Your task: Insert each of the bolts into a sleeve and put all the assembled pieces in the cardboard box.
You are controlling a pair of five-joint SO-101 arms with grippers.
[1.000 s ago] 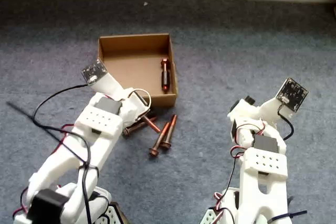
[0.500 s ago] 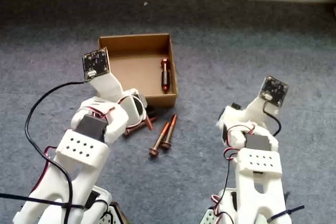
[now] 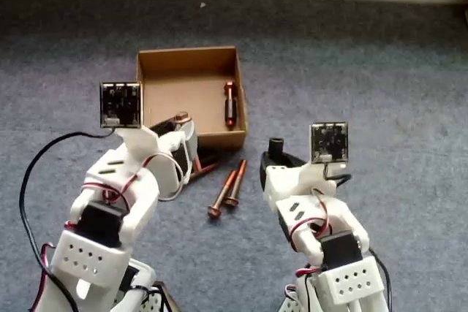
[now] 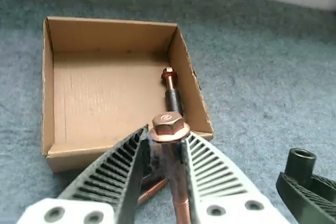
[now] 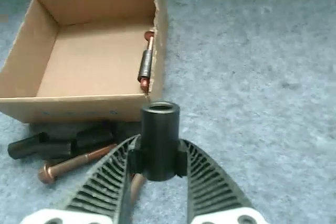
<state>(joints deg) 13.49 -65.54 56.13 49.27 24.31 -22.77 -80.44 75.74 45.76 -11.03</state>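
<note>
grey carpet covers the surface [image 3: 380,63], and the cardboard box [image 3: 186,52] sits toward 11 o'clock on it in the high view. we count one assembled piece [image 3: 229,104] inside, lying along the box's 3 o'clock wall, so we judge the job barely begun. our left claw [image 4: 167,135] is clamped on a copper bolt [image 4: 170,126], head up, near the box's 6 o'clock wall. our right claw [image 5: 159,145] is clamped on a black sleeve [image 5: 159,124], upright with its bore facing up, off the box's 5 o'clock corner. the two held parts are apart, so this pair is not yet joined. on the carpet at the box's 6 o'clock lie two loose bolts [image 3: 227,190] side by side, another bolt [image 5: 73,164], and at least two loose sleeves [image 5: 63,142] against the front wall. we reckon this pair must be mated and boxed, then the rest likewise.
</note>
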